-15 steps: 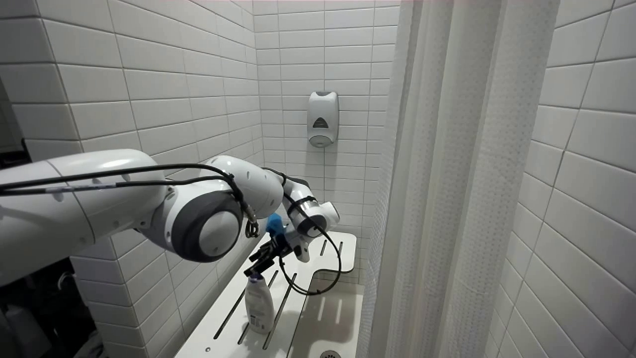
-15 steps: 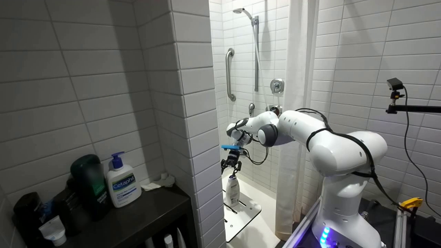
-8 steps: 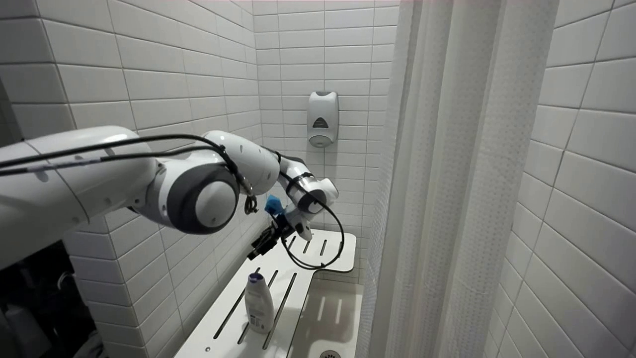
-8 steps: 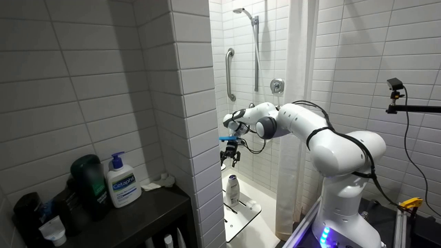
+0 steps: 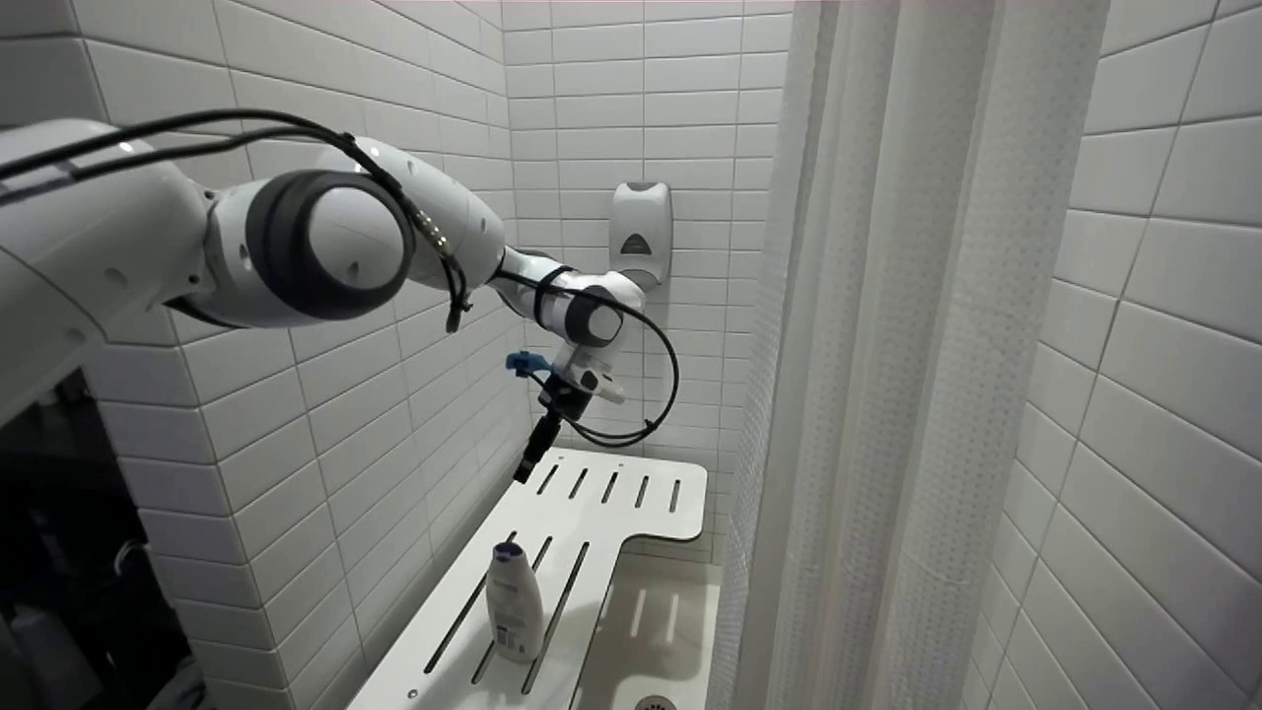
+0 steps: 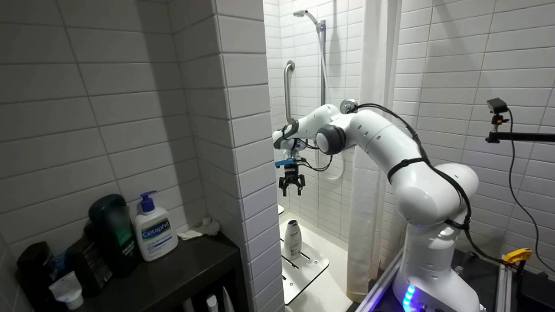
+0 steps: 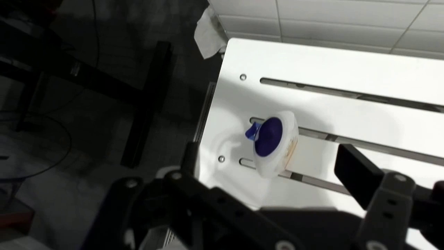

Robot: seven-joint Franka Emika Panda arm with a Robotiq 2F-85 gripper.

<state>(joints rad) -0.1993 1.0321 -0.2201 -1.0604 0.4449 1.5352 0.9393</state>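
Note:
A white bottle (image 5: 515, 611) with a purple cap (image 7: 269, 136) stands upright on the white slotted bench (image 5: 599, 523). From the wrist view a blue flap (image 7: 252, 131) juts out at the cap's side. My gripper (image 6: 292, 193) hangs above the bench in both exterior views, clear of the bottle and higher than its cap. Its fingers (image 7: 359, 177) are spread wide with nothing held between them. Seen from the wrist, the bottle (image 7: 288, 128) lies below, in the gap between the fingertips.
A tiled pillar (image 6: 247, 151) and wall flank the bench; a shower curtain (image 5: 917, 345) hangs opposite. On the back wall is a soap dispenser (image 5: 641, 237). A grab bar (image 6: 287, 93) is mounted in the shower. Several toiletry bottles stand on a dark shelf (image 6: 186, 273).
The arm has risen and my gripper has lifted away from the bottle's cap, turning to point more straight down. The bottle stays in place on the bench. The fingers remain spread.

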